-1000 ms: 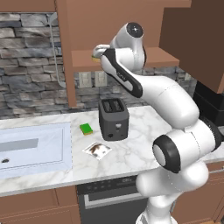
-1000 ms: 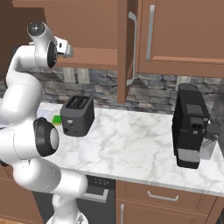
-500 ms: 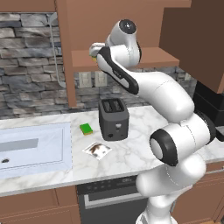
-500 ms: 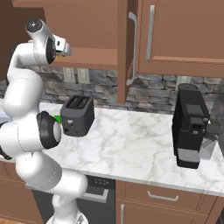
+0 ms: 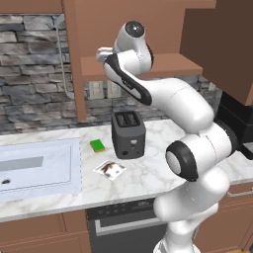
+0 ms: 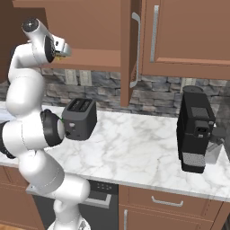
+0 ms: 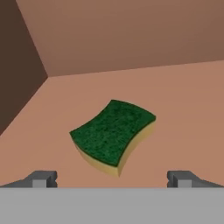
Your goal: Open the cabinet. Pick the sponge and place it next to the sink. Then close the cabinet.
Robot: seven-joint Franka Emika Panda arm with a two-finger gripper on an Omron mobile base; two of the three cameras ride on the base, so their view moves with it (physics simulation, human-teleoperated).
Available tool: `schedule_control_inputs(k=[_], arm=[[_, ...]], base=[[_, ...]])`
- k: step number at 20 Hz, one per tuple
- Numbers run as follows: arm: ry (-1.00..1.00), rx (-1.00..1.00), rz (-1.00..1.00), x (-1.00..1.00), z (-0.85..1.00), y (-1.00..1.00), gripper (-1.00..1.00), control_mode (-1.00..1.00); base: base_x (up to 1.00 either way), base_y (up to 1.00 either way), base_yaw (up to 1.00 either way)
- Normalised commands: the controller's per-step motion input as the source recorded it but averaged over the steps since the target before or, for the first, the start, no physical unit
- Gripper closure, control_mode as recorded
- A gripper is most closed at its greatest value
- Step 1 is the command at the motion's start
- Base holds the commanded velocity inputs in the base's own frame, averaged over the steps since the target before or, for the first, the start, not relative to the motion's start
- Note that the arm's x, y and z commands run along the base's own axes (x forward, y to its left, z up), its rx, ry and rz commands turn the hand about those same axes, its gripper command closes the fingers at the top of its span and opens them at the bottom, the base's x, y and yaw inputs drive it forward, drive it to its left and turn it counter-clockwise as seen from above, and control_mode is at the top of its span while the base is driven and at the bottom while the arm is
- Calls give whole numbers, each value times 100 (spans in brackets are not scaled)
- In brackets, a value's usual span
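Arm motion is the news: over the last second the upper links have swung left and inward, carrying the claw (image 7: 112,179) up into the open cabinet (image 5: 123,29), so the reach for the sponge looks well under way and the opening step is done, both doors standing swung out. In the left base view the wrist sits at the front lip of the cabinet shelf, above the toaster (image 5: 128,134); the right base view shows the hand just inside the opening, beside the door with its silver handle (image 6: 134,49). Seen from the hand, the sponge (image 7: 114,134) lies flat on the shelf floor, dark green face up with its tan layer showing along the near edge, turned at a slant to the claw. It sits ahead of the tips and roughly centred between them, apart from both, with the back wall well behind it. The jaws are spread wide and grasp nothing. The sink (image 5: 49,148) waits on the counter at left, with a brighter green sponge (image 5: 97,145) lying between it and the toaster.
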Motion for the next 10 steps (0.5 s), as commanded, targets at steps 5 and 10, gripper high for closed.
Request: schedule_control_inputs(k=[5, 10], arm=[[0, 0, -8, 18, 0, 0, -100, -100], [0, 0, -8, 18, 0, 0, -100, -100]], base=[[0, 0, 0], [0, 0, 0]])
